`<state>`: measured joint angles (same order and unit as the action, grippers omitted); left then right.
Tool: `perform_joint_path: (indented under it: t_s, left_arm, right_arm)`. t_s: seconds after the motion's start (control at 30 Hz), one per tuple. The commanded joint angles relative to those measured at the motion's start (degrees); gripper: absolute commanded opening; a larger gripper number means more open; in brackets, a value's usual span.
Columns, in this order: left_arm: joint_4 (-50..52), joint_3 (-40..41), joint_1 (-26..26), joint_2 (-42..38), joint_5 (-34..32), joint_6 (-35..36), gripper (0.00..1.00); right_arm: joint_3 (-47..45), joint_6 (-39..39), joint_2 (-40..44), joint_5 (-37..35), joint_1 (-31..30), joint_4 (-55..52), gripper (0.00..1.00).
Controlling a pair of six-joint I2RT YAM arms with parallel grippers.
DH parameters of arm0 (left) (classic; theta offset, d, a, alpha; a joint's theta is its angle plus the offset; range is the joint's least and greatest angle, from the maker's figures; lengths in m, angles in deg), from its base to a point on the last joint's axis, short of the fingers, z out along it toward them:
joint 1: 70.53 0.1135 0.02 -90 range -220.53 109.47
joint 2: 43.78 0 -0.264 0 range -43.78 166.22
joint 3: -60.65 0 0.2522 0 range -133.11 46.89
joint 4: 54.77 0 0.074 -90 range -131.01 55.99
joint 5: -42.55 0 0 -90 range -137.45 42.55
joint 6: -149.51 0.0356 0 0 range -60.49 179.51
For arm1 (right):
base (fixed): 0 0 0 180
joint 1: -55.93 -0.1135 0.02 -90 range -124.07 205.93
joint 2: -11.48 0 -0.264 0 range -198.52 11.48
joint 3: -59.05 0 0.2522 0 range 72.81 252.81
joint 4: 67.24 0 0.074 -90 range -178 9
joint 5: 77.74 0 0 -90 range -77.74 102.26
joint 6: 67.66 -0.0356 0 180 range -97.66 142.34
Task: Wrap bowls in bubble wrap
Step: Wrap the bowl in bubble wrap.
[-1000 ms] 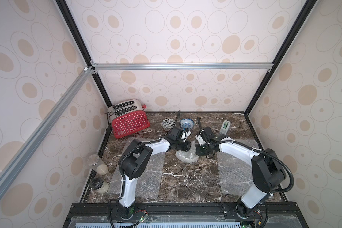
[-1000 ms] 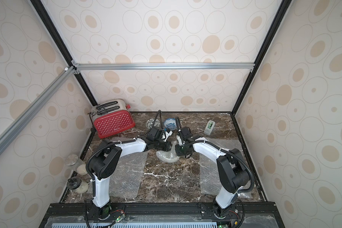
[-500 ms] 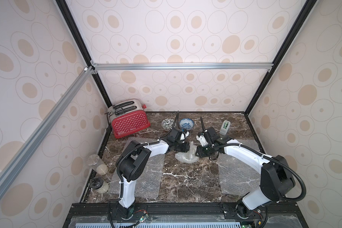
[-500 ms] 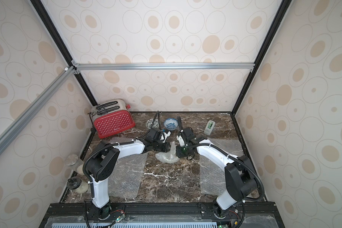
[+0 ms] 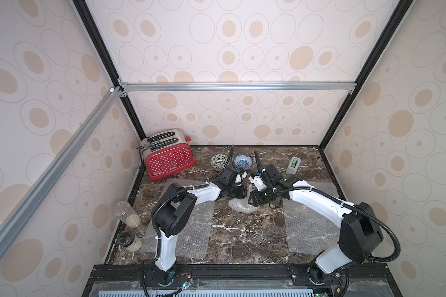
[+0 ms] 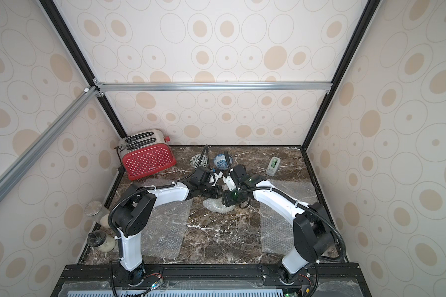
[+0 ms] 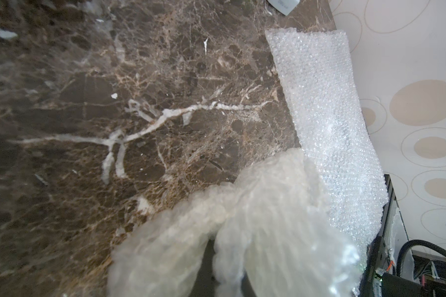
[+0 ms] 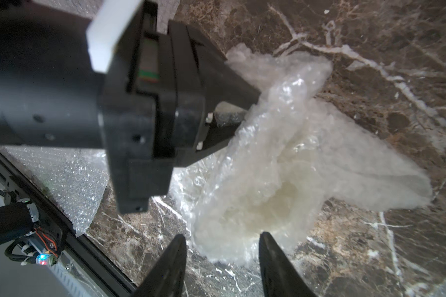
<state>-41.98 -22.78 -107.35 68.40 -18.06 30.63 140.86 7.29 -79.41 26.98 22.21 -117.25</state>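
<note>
Bubble wrap bundle, gathered edge rising into pinched left gripper, right gripper parted, empty

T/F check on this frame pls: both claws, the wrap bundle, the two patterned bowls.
1. The left claw is shut on the bubble wrap bundle. True.
2. The right claw is clamped on the bundle. False: its jaws stand open, holding nothing.
3. The blue-patterned bowl sits unwrapped at the back. True.
4. The leaf-patterned bowl is wrapped too. False: it stands bare beside the blue-patterned bowl.
</note>
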Motion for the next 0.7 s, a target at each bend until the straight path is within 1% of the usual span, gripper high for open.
perform_joint_path:
  t_s: [0.0,0.1,0.17,0.27,0.33,0.4,0.53,0.67]
  left_arm:
    - [2.73,-1.06,-0.37,-1.44,-1.39,0.32,0.07]
    - [2.91,-1.08,-0.43,-1.59,-1.44,0.41,0.07]
    - [2.91,-1.02,-0.36,-1.7,-1.39,0.49,0.07]
    - [2.82,-0.73,-0.37,-1.92,-1.52,0.58,0.07]
    - [2.73,-0.56,-0.41,-2.22,-1.57,0.71,0.07]
    - [2.81,-0.42,-0.38,-2.32,-1.61,0.85,0.07]
    - [3.34,-0.49,-0.37,-2.41,-1.78,1.46,0.07]
    - [2.76,-0.07,-0.4,-2.63,-1.83,1.24,0.07]
  right_arm:
    - [3.13,1.18,-2.26,-0.67,-0.59,-0.31,0.49]
    - [5.44,1.34,-5.15,-2.1,-0.85,-1.72,0.47]
    - [6.15,1.14,-6.51,-3.93,-0.83,-2.68,0.43]
    - [5.51,-0.6,-6.81,-8.9,-0.74,-3.16,0.27]
    - [4.62,-1.5,-6.51,-10.93,-0.32,-2.89,0.17]
    - [3.71,-2.44,-6.02,-12.0,0.66,-2.56,0.11]
    - [1.7,-3.86,-4.7,-12.14,2.83,-1.67,0.08]
    - [1.25,-3.49,-5.53,-11.47,3.35,-2.22,0.08]
